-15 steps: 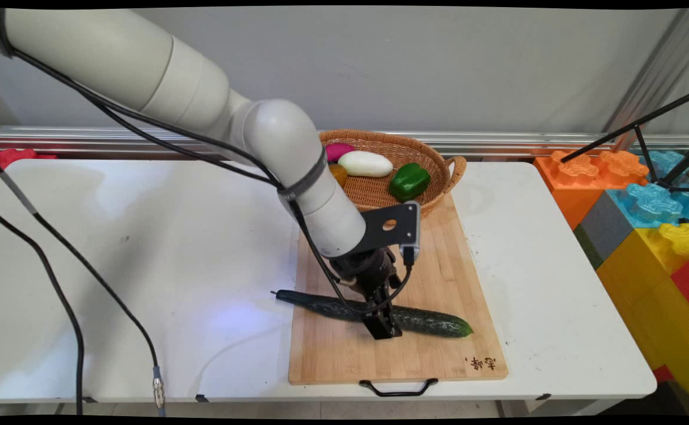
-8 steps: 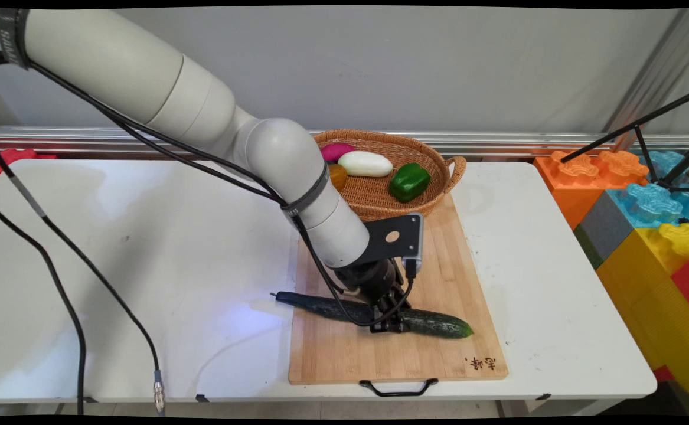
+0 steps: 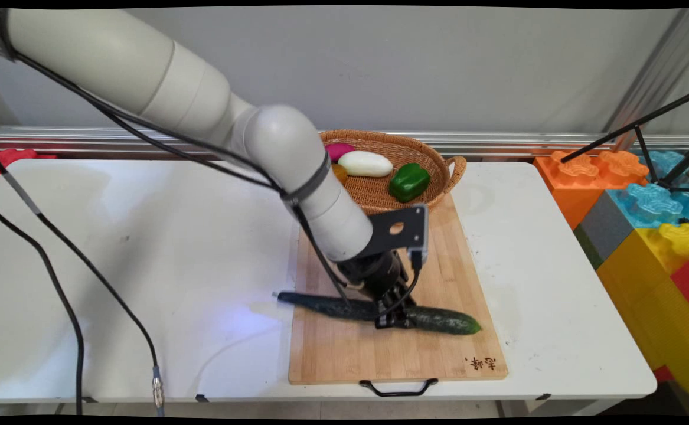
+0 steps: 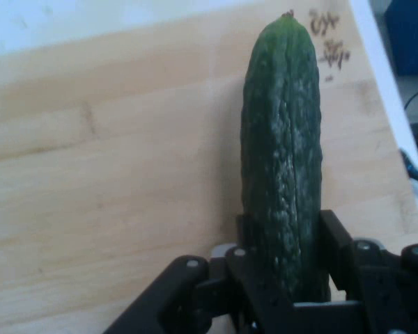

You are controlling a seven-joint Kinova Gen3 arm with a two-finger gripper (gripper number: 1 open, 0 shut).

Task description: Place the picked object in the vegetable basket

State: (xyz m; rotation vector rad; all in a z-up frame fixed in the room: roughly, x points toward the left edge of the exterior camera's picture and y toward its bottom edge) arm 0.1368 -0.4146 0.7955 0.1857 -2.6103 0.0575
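A long dark green cucumber (image 3: 444, 320) lies across the wooden cutting board (image 3: 438, 360), its stem end sticking out over the white table on the left. My gripper (image 3: 395, 319) is shut on the cucumber near its middle. In the hand view the cucumber (image 4: 282, 153) runs up between the two black fingers (image 4: 334, 236), which press on its sides, with the board (image 4: 111, 181) below it.
A wicker basket (image 3: 447, 171) at the board's far end holds a green pepper (image 3: 409, 181), a white vegetable (image 3: 365, 163) and a pink one (image 3: 338, 150). Large coloured blocks (image 3: 645, 218) stand at the right. Black cables (image 3: 67, 307) hang at the left.
The fingers have shut on the cucumber. The hand has since shifted slightly right, and the cucumber's right end has moved right with it.
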